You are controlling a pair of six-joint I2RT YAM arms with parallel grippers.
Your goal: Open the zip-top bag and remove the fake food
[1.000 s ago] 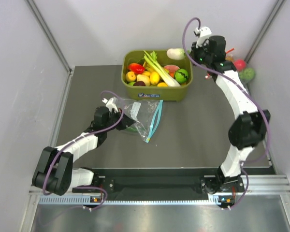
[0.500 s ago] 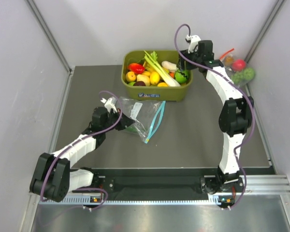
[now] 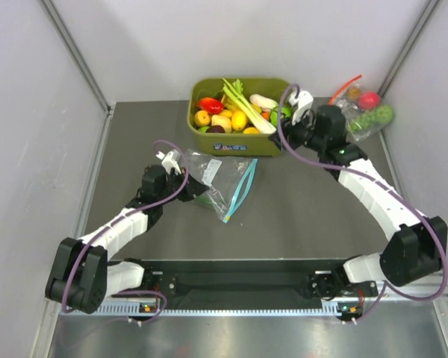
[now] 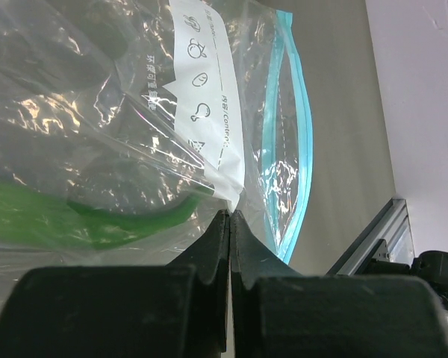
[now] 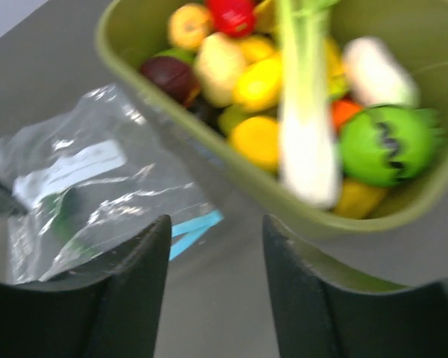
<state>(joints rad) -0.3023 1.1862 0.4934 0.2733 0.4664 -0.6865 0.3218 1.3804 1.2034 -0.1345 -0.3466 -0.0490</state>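
The zip-top bag (image 3: 218,179) lies open on the table in front of the bin, its blue-green zip strip (image 3: 241,186) toward the right. My left gripper (image 3: 184,177) is shut on the bag's plastic beside the white label (image 4: 209,112); the tips (image 4: 230,214) pinch it. A dark green piece (image 4: 97,216) is still inside the bag. The leek (image 3: 246,110) and white radish (image 3: 263,101) lie in the olive bin (image 3: 239,146). My right gripper (image 3: 297,128) is open and empty, just off the bin's front right corner. In the right wrist view it (image 5: 216,224) faces the leek (image 5: 306,142), the radish (image 5: 377,71) and the bag (image 5: 97,194).
The bin (image 5: 209,153) also holds red, yellow and orange toy fruits. A second clear bag with a red zip strip (image 3: 366,112) holding red and green fruits lies at the back right. Grey walls close in left, right and behind.
My right gripper carried the radish over the bin, let it go among the other food, then drew back toward me. The left gripper kept its hold.
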